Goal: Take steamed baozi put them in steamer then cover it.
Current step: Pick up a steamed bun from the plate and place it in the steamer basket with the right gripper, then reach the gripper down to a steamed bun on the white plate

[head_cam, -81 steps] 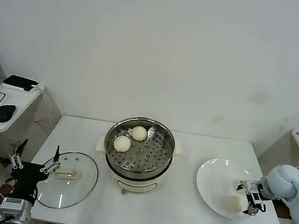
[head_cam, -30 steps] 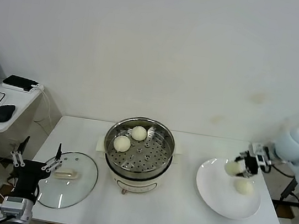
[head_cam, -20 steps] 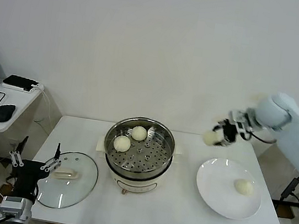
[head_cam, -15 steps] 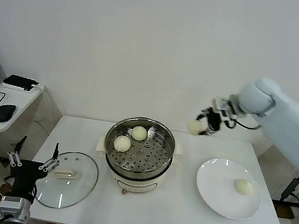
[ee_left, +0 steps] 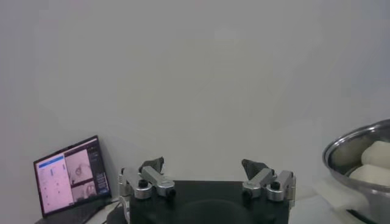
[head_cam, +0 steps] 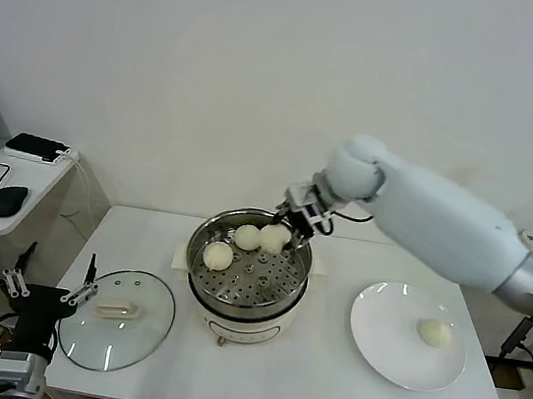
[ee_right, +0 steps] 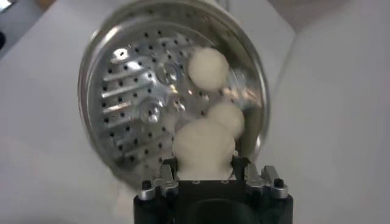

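The steamer (head_cam: 245,291) stands mid-table with two baozi (head_cam: 218,254) (head_cam: 247,238) on its perforated tray. My right gripper (head_cam: 289,229) is shut on a third baozi (head_cam: 274,237) just above the tray's far right part. In the right wrist view this baozi (ee_right: 204,146) sits between my gripper's (ee_right: 205,169) fingers, over the tray (ee_right: 134,115) beside the other two (ee_right: 208,67) (ee_right: 225,117). A fourth baozi (head_cam: 435,332) lies on the white plate (head_cam: 384,350). The glass cover (head_cam: 118,337) lies flat on the table's left. My left gripper (head_cam: 42,295) is open and empty, by the front left corner.
A side desk with a mouse (head_cam: 8,200) and a black box (head_cam: 37,148) stands at the left. In the left wrist view a laptop (ee_left: 70,182) shows, and the steamer's rim (ee_left: 356,149) shows at the edge beyond my open left gripper (ee_left: 204,169).
My right gripper lifted a baozi off the plate and carried it left to over the steamer's tray. One baozi stays on the plate. The left gripper shifted slightly.
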